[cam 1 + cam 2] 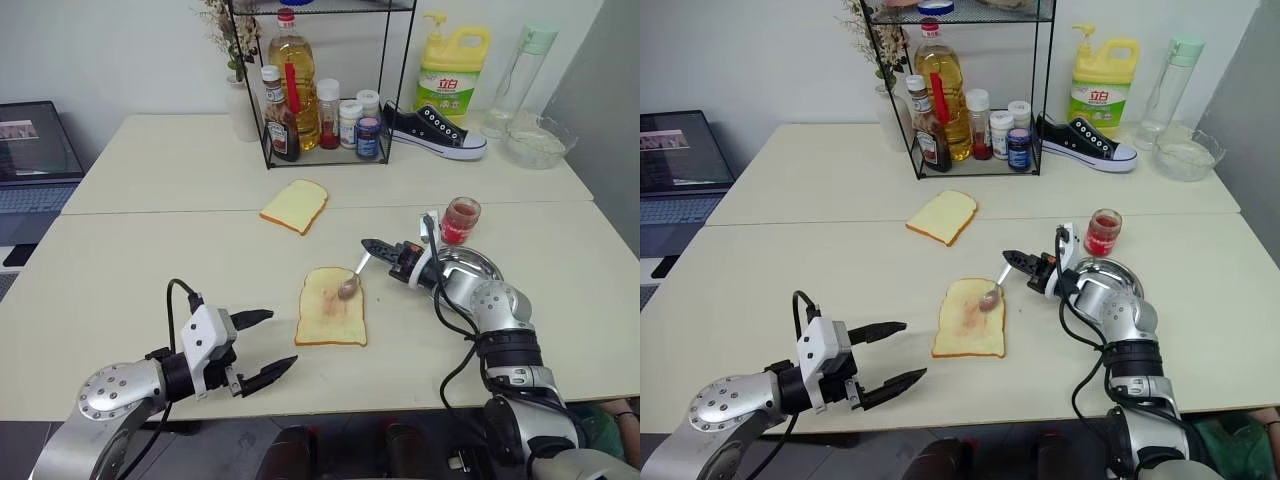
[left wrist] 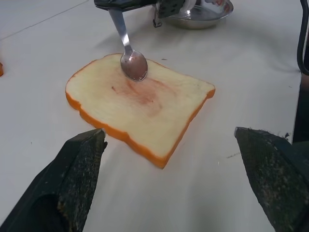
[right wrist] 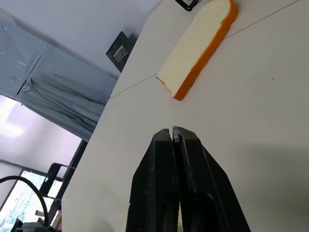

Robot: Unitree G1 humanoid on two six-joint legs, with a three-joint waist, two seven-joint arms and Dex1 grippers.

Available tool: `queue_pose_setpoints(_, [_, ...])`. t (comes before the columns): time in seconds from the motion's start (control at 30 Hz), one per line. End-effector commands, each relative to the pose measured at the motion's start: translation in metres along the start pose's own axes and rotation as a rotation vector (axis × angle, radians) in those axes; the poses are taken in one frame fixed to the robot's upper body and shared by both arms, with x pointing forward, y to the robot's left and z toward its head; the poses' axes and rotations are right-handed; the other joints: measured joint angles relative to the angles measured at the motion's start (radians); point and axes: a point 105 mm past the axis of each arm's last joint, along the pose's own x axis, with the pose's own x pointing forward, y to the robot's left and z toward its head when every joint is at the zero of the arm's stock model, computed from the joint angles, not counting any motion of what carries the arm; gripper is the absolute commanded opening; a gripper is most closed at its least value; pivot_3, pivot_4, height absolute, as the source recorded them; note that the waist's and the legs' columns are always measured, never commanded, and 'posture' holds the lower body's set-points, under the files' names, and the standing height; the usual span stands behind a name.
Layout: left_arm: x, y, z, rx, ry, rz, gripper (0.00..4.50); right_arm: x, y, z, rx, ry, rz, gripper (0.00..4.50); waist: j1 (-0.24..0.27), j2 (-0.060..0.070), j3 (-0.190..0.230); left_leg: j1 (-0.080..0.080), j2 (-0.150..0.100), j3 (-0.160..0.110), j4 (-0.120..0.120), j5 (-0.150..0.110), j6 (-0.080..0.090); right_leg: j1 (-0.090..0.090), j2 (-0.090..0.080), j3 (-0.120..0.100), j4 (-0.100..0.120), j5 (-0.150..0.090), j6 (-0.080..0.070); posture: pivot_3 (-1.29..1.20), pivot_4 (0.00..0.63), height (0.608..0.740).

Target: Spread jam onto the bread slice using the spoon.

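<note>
The spoon [image 1: 350,283] has its handle end hidden inside the right hand [image 1: 372,245], which is clamped tight on it; its bowl rests on the far part of the bread slice [image 1: 331,308], near the middle of the tabletop [image 1: 130,260]. The jam [image 2: 142,90] is a thin reddish smear, faint and hard to trace. The steel dish [image 1: 480,265] is half hidden behind the right arm, its contents unreadable; beside it stands a red-tinted jar [image 1: 460,220]. The left hand [image 1: 262,346] gapes wide at the near edge, holding nothing.

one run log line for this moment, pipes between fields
right gripper: shut on spoon | spoon bowl on bread slice | jam: thin smear on slice | left gripper: open, empty
</note>
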Motion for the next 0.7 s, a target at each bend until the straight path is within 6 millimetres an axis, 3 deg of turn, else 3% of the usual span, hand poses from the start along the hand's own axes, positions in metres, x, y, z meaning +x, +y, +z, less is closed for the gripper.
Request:
queue_pose_setpoints(0.03, [0.001,-0.001,0.007,0.028,-0.023,-0.013,4.5,-0.002,0.039,0.008,0.024,0.003,0.173,0.02,0.0,0.0,0.0,0.0,0.0,0.0,0.0,0.0,0.0,0.0,0.0,0.0,0.0,0.0,0.0,0.0,0.15,0.74])
queue_pose_setpoints(0.13, [0.001,0.0,0.007,0.029,-0.023,-0.013,4.5,-0.004,0.049,-0.006,0.016,0.075,0.22,0.02,0.0,0.0,0.0,-0.001,0.0,0.0,0.0,0.0,0.0,0.0,0.0,0.0,0.0,0.0,0.0,0.0,0.15,0.74])
queue_pose_setpoints(0.27, [0.002,-0.002,0.008,0.027,-0.027,-0.01,4.5,0.006,0.017,-0.031,-0.039,0.128,0.086,0.02,0.0,0.0,0.0,0.0,0.0,0.0,0.0,0.0,0.0,0.0,0.0,0.0,0.0,0.0,0.0,0.0,0.15,0.74])
queue_pose_setpoints(0.37, [0.002,-0.003,0.008,0.025,-0.027,-0.009,4.5,0.01,0.004,-0.034,-0.056,0.12,0.038,0.02,0.0,0.0,0.0,0.0,0.0,0.0,0.0,0.0,0.0,0.0,0.0,0.0,0.0,0.0,0.0,0.0,0.15,0.74])
queue_pose_setpoints(0.53, [0.002,-0.004,0.008,0.025,-0.027,-0.005,4.5,0.018,-0.006,-0.021,-0.068,0.036,-0.017,0.02,-0.001,0.0,0.0,0.002,0.0,0.0,0.0,0.0,0.0,0.001,0.0,0.0,0.0,0.0,0.0,0.0,0.15,0.74])
queue_pose_setpoints(0.7, [0.004,-0.004,0.008,0.024,-0.031,-0.014,4.5,0.022,0.005,0.01,0.002,-0.082,0.005,0.02,0.002,0.0,0.0,0.002,0.0,0.0,0.0,0.0,0.0,0.001,0.0,0.0,0.0,0.0,-0.001,0.0,0.15,0.74])
